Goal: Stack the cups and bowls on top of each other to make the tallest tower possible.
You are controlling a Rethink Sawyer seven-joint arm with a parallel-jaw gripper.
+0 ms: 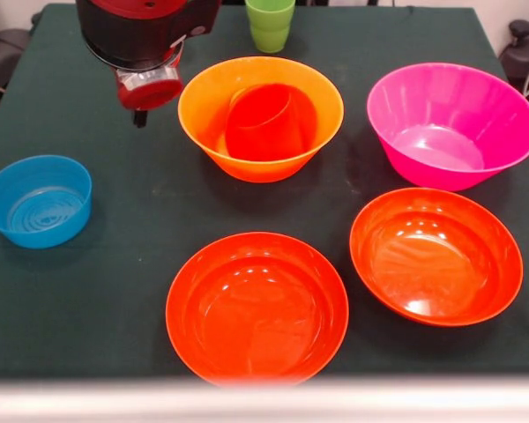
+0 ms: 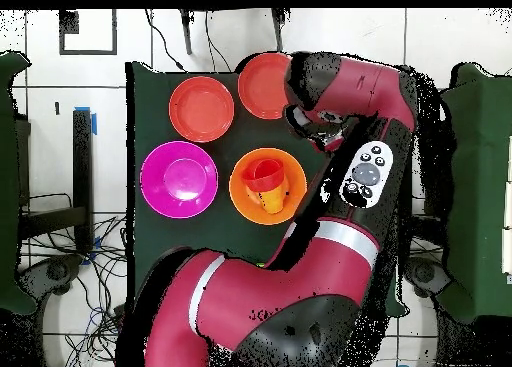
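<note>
Nearest, 2 red bowls sit side by side; behind them, an orange bowl holding a tilted red cup, and a pink bowl. Blue bowl and green cup stand apart. Gripper hangs beside the orange bowl, finger spread indiscernible. Glossy plastic looks light, stiff, slippery; rims offer grip. Open cloth between blue and red bowls leaves room.

Arm: crimson shells, black joints, silver band, grey oval button pad w/ black buttons.
</note>
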